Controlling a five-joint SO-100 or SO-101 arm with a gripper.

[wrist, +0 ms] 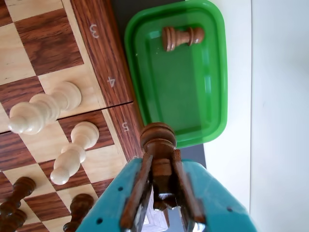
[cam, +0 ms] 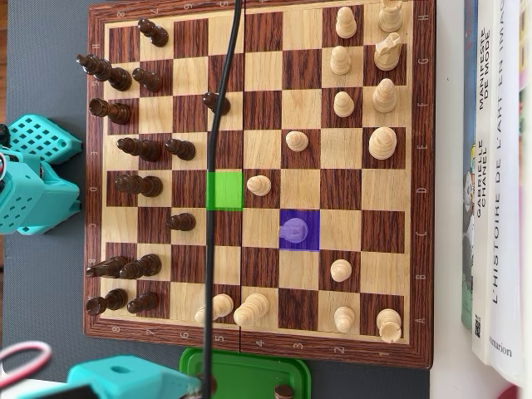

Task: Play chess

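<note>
In the wrist view my gripper [wrist: 160, 159] is shut on a dark brown chess piece [wrist: 157, 134]. The piece's round base sticks out between the fingers, over the chessboard's numbered border [wrist: 104, 53] near the "5" and beside the green tray [wrist: 188, 92]. A dark pawn [wrist: 182, 36] lies on its side in the tray. Two white pieces [wrist: 46, 108] [wrist: 72, 152] stand on the squares nearest the border. In the overhead view the teal arm [cam: 125, 378] sits at the bottom edge next to the tray [cam: 249, 366]. A green square [cam: 224, 189] and a purple square [cam: 298, 229] are marked on the board.
Dark pieces [cam: 125, 150] fill the board's left side in the overhead view, white pieces [cam: 366, 100] the right. Books [cam: 499, 166] lie along the right edge. A black cable [cam: 220, 166] crosses the board. The teal arm base [cam: 33, 195] stands at the left.
</note>
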